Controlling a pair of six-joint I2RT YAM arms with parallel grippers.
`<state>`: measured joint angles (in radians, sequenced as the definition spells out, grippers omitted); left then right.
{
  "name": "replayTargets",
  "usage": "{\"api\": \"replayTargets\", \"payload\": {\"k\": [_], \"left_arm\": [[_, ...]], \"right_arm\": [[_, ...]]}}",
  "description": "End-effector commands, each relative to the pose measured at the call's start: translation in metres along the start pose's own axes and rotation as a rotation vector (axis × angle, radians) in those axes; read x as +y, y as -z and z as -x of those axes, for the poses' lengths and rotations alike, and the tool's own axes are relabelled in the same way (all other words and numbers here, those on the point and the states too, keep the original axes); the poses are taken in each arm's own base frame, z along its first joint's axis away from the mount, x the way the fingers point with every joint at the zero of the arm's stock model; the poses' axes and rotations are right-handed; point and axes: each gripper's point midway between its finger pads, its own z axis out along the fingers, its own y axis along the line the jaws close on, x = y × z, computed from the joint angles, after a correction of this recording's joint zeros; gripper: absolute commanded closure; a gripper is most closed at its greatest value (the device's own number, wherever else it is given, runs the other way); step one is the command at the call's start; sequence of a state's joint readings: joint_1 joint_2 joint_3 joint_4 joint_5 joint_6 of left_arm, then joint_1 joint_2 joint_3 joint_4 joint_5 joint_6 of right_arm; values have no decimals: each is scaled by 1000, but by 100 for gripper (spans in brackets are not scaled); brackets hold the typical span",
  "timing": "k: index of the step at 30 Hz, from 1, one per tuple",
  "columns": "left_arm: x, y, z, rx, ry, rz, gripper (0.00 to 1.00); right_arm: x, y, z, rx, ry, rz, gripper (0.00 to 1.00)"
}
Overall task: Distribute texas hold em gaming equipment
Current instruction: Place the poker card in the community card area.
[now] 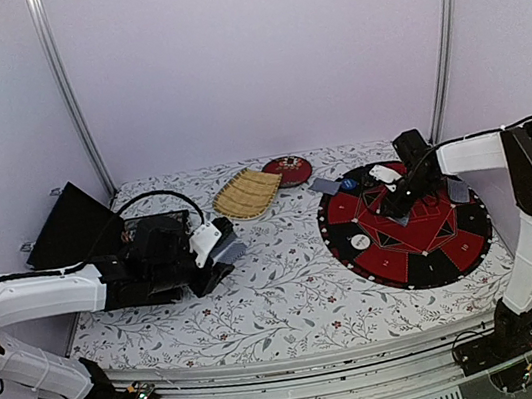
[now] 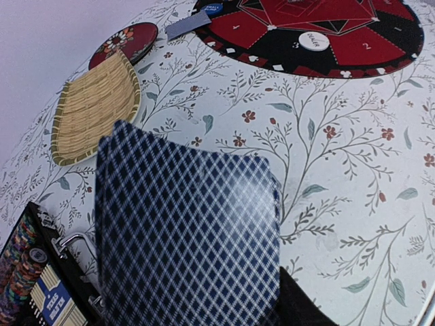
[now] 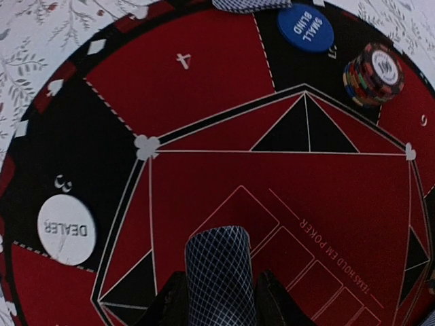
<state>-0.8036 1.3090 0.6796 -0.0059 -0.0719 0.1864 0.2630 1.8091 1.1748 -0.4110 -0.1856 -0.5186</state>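
Left arm (image 1: 43,295) is stretched low and level toward the table centre. Left gripper (image 1: 216,253) is partly closed, with the card deck (image 2: 183,231) held in it. Right arm (image 1: 530,173) is bent high at the elbow, forearm run leftward. Right gripper (image 3: 221,302) is pointed down, fingers (image 3: 170,302) opening to let go of a single card (image 3: 219,268), which is bowed.

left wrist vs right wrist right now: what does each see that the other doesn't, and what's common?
Left wrist only: woven tray, red dish, blue-backed card deck up close, chip case at lower left. Right wrist only: chip stack, one curled card at the bottom edge. Both: round poker mat, white dealer button, blue small blind chip.
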Motion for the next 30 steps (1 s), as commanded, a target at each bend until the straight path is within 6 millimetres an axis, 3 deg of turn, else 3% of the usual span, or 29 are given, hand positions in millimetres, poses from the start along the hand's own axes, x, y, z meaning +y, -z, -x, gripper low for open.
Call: {"api": "replayTargets", "payload": {"k": [1, 3, 6, 11, 13, 17, 22, 25, 30], "left_arm": [[6, 3, 4, -14, 9, 12, 51], [7, 3, 4, -14, 12, 15, 51], [7, 4, 4, -16, 12, 15, 51], [6, 4, 4, -16, 11, 12, 51], [6, 4, 3, -15, 11, 11, 51], [6, 2, 2, -7, 11, 10, 50], [5, 3, 3, -9, 10, 8, 50], [5, 3, 3, -9, 10, 6, 50], [5, 3, 3, -9, 9, 4, 50]], "right_arm": [[-17, -26, -5, 33, -141, -80, 62], [-20, -31, -1, 35, -177, -79, 56], [-23, -31, 0, 58, -199, -88, 33], [-30, -2, 2, 93, -184, -180, 24], [-22, 6, -1, 130, -130, -220, 23], [13, 5, -12, 209, -80, -184, 26], [28, -13, -29, 298, -71, -188, 37], [29, -23, -39, 342, -64, -204, 42], [20, -34, -55, 401, -58, -262, 59]]}}
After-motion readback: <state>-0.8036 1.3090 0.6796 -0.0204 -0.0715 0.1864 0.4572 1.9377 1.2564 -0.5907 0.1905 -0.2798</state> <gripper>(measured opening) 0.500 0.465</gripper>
